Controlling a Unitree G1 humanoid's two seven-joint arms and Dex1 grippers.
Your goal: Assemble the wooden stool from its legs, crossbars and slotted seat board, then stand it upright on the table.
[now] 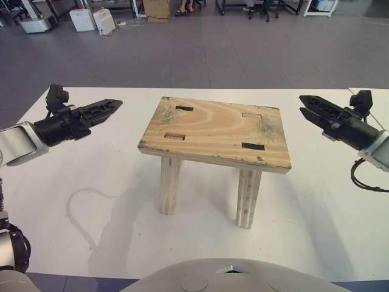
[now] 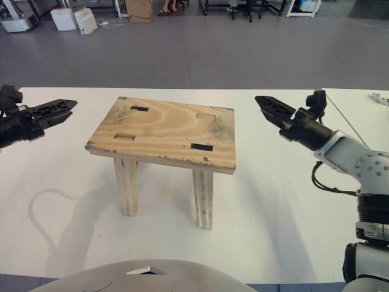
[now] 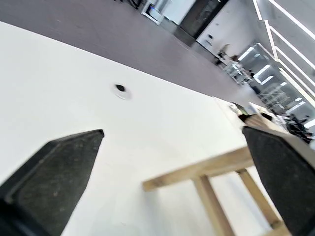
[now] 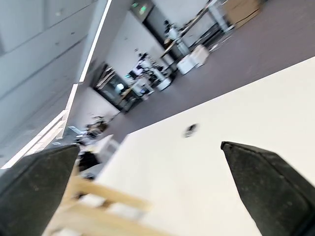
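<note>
The wooden stool stands upright in the middle of the white table (image 1: 79, 201). Its slotted seat board (image 1: 216, 131) is on top, with two front legs (image 1: 169, 184) (image 1: 248, 196) under it. My left gripper (image 1: 112, 106) hovers to the left of the seat, apart from it and pointing toward it. It is open and empty, with its fingertips (image 3: 93, 137) spread wide and the stool (image 3: 206, 169) beyond them. My right gripper (image 1: 307, 103) hovers to the right of the seat, also open and empty. It frames part of the stool (image 4: 98, 194) in the right wrist view.
A small round hole (image 3: 119, 88) marks the tabletop behind the stool. The table's far edge runs just behind the seat, with open grey floor and distant furniture beyond. White tabletop lies bare on both sides of the stool and in front of it.
</note>
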